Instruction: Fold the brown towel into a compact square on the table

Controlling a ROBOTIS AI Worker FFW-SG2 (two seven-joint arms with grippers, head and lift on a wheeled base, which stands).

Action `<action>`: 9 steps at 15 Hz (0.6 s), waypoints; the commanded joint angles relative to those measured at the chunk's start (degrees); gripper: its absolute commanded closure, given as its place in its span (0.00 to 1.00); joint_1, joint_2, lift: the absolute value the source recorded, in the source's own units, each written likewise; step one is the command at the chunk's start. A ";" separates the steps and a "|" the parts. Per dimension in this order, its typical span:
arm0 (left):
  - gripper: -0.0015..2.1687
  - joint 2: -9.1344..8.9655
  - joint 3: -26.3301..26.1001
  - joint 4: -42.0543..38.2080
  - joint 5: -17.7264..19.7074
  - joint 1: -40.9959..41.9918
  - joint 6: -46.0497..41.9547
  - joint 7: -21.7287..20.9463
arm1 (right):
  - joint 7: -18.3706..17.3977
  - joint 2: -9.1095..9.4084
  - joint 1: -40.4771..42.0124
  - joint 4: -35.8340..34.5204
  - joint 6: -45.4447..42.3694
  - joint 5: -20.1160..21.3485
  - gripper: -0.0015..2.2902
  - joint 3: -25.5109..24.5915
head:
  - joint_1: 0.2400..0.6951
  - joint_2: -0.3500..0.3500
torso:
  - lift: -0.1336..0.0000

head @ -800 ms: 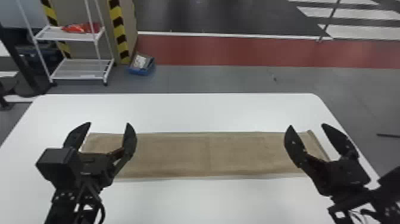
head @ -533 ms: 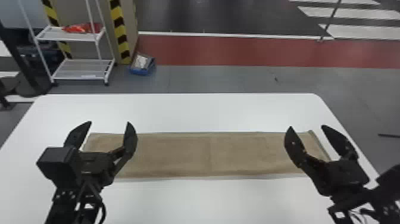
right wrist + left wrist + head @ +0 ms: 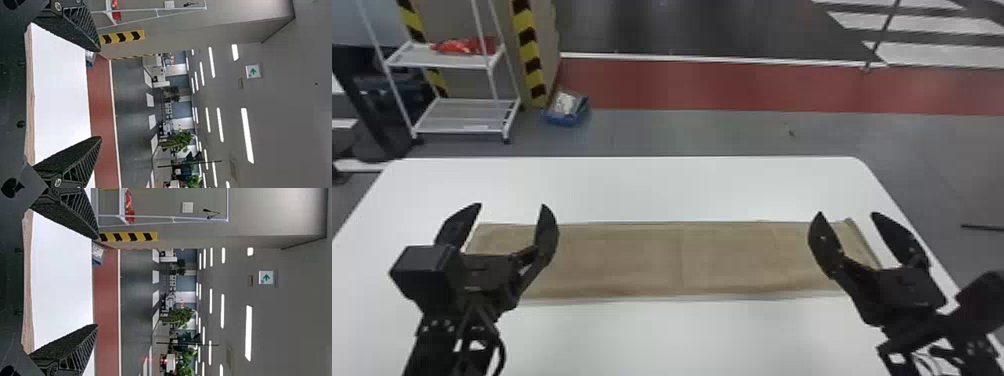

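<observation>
Head view: next fold could skew, I'd judge, if a pinch takes only the top layer; left gripper (image 3: 511,205) lower left, right gripper (image 3: 847,214) lower right, both spread wide, gripping nothing; beyond, brown towel (image 3: 682,260), a long flat strip across mid-frame on white table (image 3: 682,190).

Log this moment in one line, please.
brown towel: long flat strip on table | left tool: open, empty | right tool: open, empty
</observation>
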 commanded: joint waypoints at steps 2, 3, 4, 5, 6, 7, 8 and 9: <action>0.04 0.01 -0.04 4.04 -0.08 -2.68 1.06 -0.05 | 0.01 -0.04 -0.02 0.27 0.08 0.00 0.04 -0.09 | 1.00 0.39 | 0.14; 0.04 0.01 0.23 5.71 -0.26 -3.74 1.76 -0.05 | 0.09 -0.04 -0.02 0.36 0.08 -0.09 0.04 -0.18 | 1.00 0.39 | 0.14; 0.04 0.01 0.93 6.41 0.00 -4.35 3.52 -0.23 | 0.09 -0.13 0.06 0.45 0.08 -0.18 0.04 -0.27 | 1.00 0.39 | 0.14; 0.04 0.10 2.25 6.85 0.53 -4.53 5.27 -1.46 | 0.09 -0.21 0.06 0.80 0.08 -0.18 0.04 -0.18 | 1.00 0.40 | 0.14; 0.04 0.01 3.74 6.85 1.15 -5.06 10.37 -1.72 | 0.09 -0.21 -0.02 0.98 0.08 -0.18 0.04 -0.18 | 1.00 0.41 | 0.14; 0.04 0.01 4.88 7.11 1.32 -5.85 14.24 -1.90 | 0.09 -0.30 -0.11 1.06 0.08 -0.18 0.04 -0.18 | 1.00 0.42 | 0.14; 0.05 0.01 5.94 7.46 1.41 -6.46 17.05 -3.04 | 0.09 -0.57 -0.20 1.33 0.08 -0.18 0.04 -0.18 | 1.00 0.43 | 0.14; 0.05 0.01 6.82 8.25 1.59 -6.81 18.28 -3.04 | 0.09 -0.65 -0.29 1.77 0.08 -0.26 0.04 -0.27 | 1.00 0.45 | 0.14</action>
